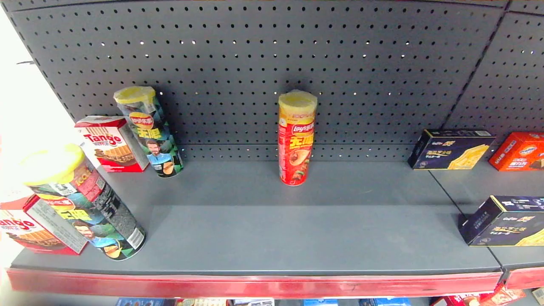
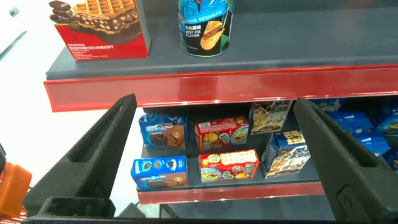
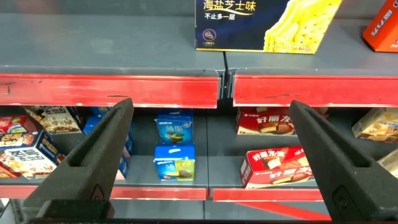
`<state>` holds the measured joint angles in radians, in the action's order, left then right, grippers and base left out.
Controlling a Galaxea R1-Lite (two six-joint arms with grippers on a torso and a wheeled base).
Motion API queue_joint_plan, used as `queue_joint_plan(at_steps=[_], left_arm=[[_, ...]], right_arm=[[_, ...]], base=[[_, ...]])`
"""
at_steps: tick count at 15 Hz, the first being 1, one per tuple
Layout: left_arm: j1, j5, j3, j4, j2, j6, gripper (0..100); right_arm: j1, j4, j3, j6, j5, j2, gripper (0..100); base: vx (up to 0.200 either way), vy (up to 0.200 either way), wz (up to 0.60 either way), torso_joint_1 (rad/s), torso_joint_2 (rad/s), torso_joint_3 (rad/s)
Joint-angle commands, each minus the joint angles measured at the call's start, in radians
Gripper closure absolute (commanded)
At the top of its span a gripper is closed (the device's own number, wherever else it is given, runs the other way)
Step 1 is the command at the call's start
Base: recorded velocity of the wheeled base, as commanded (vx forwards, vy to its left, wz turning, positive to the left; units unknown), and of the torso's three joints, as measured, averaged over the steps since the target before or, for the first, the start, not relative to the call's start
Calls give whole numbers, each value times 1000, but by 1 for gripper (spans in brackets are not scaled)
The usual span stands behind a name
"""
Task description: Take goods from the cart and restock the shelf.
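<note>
Currently left tool and right tool are both hanging spread, gripping nothing, so no pick yet, I'd guess. Both are aiming below the red chip can, which is standing upright at the back of the shelf, leaving room in front for stock.

Grey shelf: chip cans, snack boxes

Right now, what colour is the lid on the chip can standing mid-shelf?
Yellow lid on a red can; head view.
</note>
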<state>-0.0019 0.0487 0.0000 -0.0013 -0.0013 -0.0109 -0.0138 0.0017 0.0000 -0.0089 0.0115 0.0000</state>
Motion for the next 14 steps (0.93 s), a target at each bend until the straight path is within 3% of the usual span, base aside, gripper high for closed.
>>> queue_joint_plan(at_steps=[1,4,14], left_arm=[[0,0,0,0,1,0,0],[0,0,0,0,1,0,0],[-1,0,0,0,1,0,0]], right_arm=[[0,0,0,-2,1,2,0],[0,0,0,0,1,2,0],[0,0,0,0,1,2,0]], base=[[0,0,0,0,0,0],[0,0,0,0,0,0],[0,0,600,1,6,3]])
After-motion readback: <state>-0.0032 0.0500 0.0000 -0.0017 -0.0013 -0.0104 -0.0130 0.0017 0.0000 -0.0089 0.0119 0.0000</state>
